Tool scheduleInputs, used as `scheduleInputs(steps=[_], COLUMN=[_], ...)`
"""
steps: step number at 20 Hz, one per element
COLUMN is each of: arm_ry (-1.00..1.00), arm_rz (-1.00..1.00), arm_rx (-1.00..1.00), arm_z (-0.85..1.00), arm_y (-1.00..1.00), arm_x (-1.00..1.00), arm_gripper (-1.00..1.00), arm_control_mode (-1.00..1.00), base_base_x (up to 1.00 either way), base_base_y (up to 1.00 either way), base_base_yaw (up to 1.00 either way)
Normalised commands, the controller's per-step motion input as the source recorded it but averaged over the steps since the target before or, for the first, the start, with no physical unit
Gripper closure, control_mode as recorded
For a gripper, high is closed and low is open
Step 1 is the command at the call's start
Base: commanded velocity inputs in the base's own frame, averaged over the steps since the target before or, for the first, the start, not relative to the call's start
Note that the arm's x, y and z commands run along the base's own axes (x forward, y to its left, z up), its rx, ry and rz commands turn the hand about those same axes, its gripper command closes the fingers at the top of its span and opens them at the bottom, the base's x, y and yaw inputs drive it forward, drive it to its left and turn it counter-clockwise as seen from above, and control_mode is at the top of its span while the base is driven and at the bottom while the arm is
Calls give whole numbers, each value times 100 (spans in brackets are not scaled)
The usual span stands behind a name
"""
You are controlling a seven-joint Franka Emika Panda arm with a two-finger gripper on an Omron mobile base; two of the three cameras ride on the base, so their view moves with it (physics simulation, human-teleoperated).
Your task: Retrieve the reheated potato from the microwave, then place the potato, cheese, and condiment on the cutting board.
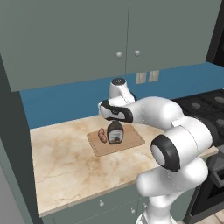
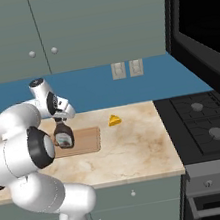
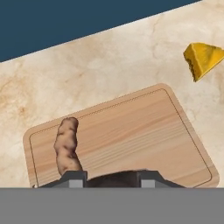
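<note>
— Gripper (image 2: 59,121) first: what has it got?

— Its jaws are closed on the neck of the condiment (image 2: 64,135), a squat dark brown bottle with a pale label, hanging upright over the cutting board (image 2: 89,141).

— And on the board?

— The potato (image 3: 66,146), a knobbly tan lump, lies near the board's 9 o'clock end in the hand view. In the left base view it sits just beside the bottle, at its 9 o'clock. I cannot tell whether the bottle's base touches the wood.

— Materials?

— The board is a flat light wooden rectangle with rounded corners and a thin groove inside its rim. The counter (image 1: 65,162) is cream marble-patterned stone, backed by a blue wall.

— The cheese?

— The cheese (image 2: 114,120), a bright yellow wedge, lies on the bare counter off the board, at 2 o'clock from it in the hand view. The right base view also shows it, plus a black stove (image 2: 206,126) at 3 o'clock.
</note>
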Motion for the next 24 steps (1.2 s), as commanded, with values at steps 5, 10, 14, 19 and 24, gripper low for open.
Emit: scheduleInputs(steps=[5,10,14,19,24], arm_ry=[0,0,0,0,0], arm_rz=[0,0,0,0,-1], arm_rx=[0,0,0,0,1], arm_z=[-9,-2,0,7,31], arm_y=[3,1,0,0,-1], arm_x=[-7,-16,-7,0,-5], arm_gripper=[-100,-100,-100,-100,-100], arm_control_mode=[-100,-100,-100,-100,-100], base_base_x=[0,0,0,0,0], base_base_y=[0,0,0,0,0], base_base_yaw=[0,0,0,0,0])
